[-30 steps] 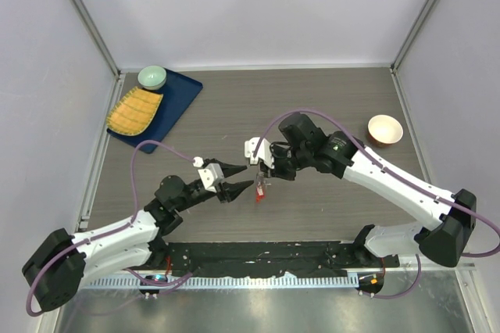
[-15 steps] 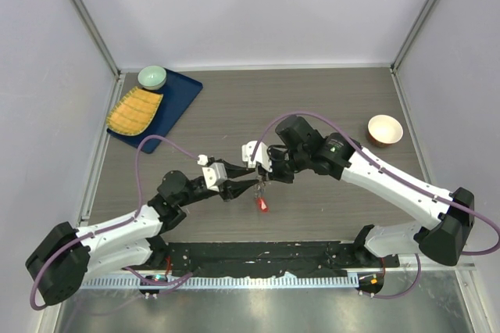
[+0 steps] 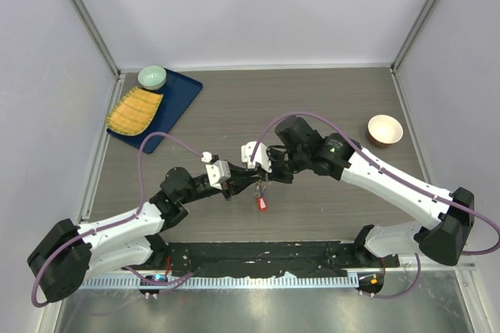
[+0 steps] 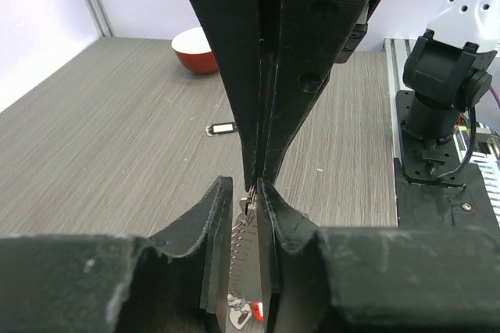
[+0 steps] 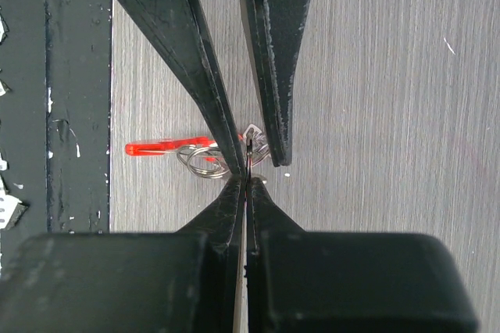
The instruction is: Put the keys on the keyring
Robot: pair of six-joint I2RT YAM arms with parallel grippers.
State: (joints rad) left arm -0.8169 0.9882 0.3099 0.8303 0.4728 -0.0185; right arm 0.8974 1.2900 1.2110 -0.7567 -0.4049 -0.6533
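Over the middle of the table my right gripper [image 3: 263, 182] is shut on the keyring [image 5: 248, 157], which it holds edge-on as a thin wire loop. The ring's smaller loops [image 5: 199, 162] and red tag [image 5: 156, 148] hang beneath it, and the red tag [image 3: 262, 204] also shows from above. My left gripper [image 3: 244, 184] meets the right one tip to tip. Its narrow jaws sit slightly open on either side of the ring.
A small black fob [image 4: 221, 127] lies on the table beyond the grippers. A red bowl [image 3: 384, 130] stands at the right. At the back left, a blue tray [image 3: 176, 106] carries a yellow mat [image 3: 134, 110] and a green bowl [image 3: 151, 76]. A black rail [image 3: 258, 255] runs along the near edge.
My left gripper moved right up to the right gripper and its jaws narrowed round the ring. The red tag swung a little lower. The right arm barely moved.
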